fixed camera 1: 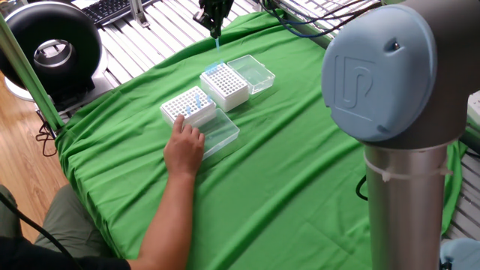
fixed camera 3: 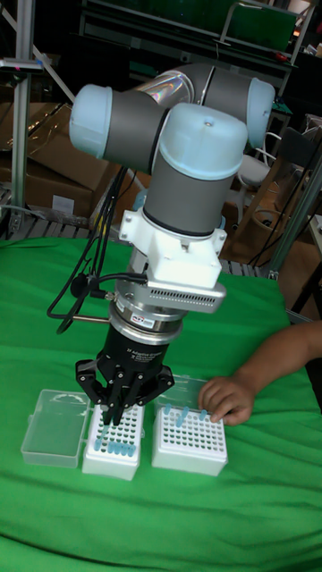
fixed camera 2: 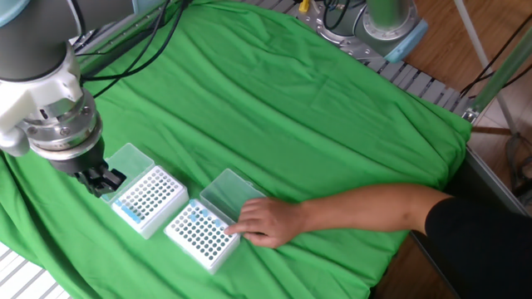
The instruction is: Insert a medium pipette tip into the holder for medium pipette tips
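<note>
The holder for medium pipette tips [fixed camera 1: 223, 85] is the taller white rack with a dense grid of holes. A few blue tips sit in it, and its clear lid [fixed camera 1: 253, 73] lies open beside it. My gripper [fixed camera 1: 216, 31] hangs above the holder's far side, shut on a thin blue medium pipette tip [fixed camera 1: 217, 43] that points down. From the other side, the gripper [fixed camera 2: 101, 181] stands over the holder's [fixed camera 2: 150, 199] left edge, by the lid. In the tall fixed view, the fingertips of the gripper [fixed camera 3: 112, 413] hover just above the holder [fixed camera 3: 113, 444].
A second white rack [fixed camera 1: 187, 107] with an open clear lid [fixed camera 1: 219, 132] lies beside the holder, and a person's hand [fixed camera 1: 184, 147] rests on it. The arm's big grey joint [fixed camera 1: 382, 75] fills the near right. A black ring-shaped device [fixed camera 1: 52, 45] stands off the table's left.
</note>
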`<state>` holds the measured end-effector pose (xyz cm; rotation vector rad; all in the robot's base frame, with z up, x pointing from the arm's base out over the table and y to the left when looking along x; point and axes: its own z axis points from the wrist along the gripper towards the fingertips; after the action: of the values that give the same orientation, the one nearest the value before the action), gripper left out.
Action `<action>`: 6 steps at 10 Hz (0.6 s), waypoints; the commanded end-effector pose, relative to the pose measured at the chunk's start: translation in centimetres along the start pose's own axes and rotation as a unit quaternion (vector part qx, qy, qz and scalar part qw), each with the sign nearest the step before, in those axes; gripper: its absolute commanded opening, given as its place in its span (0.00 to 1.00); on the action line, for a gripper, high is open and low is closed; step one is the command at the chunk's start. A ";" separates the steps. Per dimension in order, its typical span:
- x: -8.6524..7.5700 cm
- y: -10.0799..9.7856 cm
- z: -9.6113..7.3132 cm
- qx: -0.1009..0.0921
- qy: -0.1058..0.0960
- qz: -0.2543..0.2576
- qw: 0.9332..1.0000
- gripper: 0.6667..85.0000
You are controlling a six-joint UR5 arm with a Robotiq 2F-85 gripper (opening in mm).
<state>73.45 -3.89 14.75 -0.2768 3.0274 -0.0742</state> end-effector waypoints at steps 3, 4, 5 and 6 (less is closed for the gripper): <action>0.2 1.1 0.4 -0.016 -0.002 0.012 1.000 0.00; 0.2 1.1 0.6 -0.017 -0.004 0.011 1.000 0.00; 0.2 1.2 0.7 -0.019 -0.006 0.010 1.000 0.00; 0.3 1.1 0.8 -0.019 -0.006 0.009 1.000 0.00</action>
<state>73.11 -3.16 14.07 -0.2572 3.0269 -0.0403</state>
